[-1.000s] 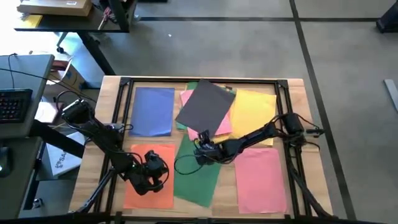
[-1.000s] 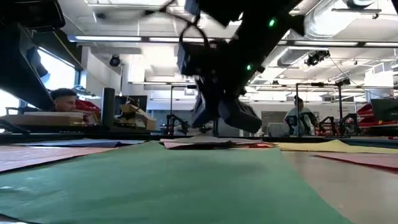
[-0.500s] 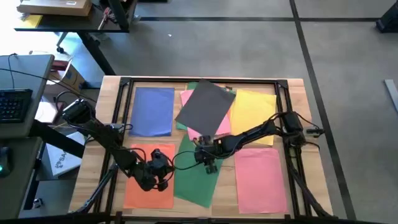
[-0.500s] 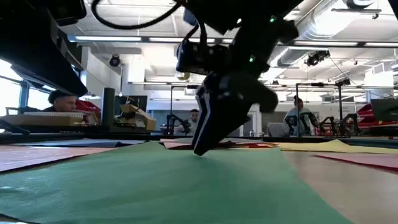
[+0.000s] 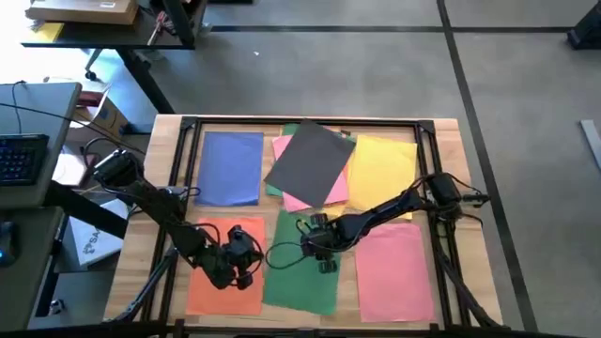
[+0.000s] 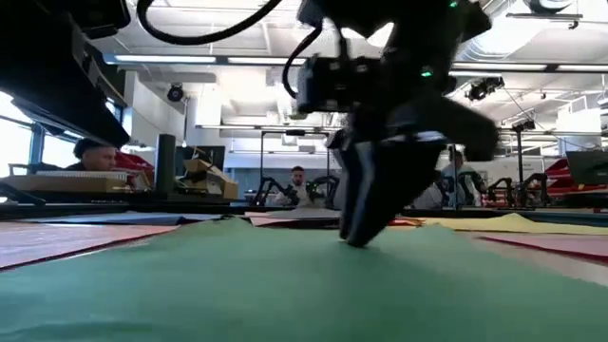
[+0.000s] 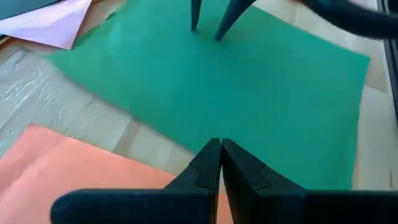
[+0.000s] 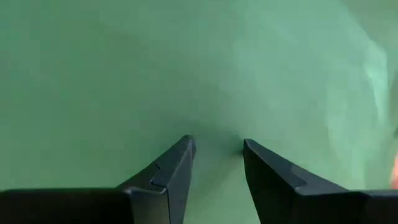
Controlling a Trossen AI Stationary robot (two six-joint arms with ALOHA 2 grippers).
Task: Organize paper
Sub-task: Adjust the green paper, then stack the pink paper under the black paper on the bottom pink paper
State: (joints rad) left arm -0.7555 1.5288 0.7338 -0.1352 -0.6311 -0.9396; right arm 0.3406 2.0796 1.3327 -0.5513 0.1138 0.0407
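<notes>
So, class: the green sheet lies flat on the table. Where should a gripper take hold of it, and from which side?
The green sheet lies flat, so there is no edge to pinch from the side. Likely best: come straight down and press on its middle, as the right gripper does with open fingers, then slide it. Its far end tucks under the pink sheet, so avoid that end.

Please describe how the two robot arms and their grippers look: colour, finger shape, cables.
Both arms are black, slim and jointed, with black cables looping beside them. The left gripper has two dark, wedge-shaped fingers tapering to points. The right gripper has matching dark tapered fingers, and small green lights glow on its arm.
</notes>
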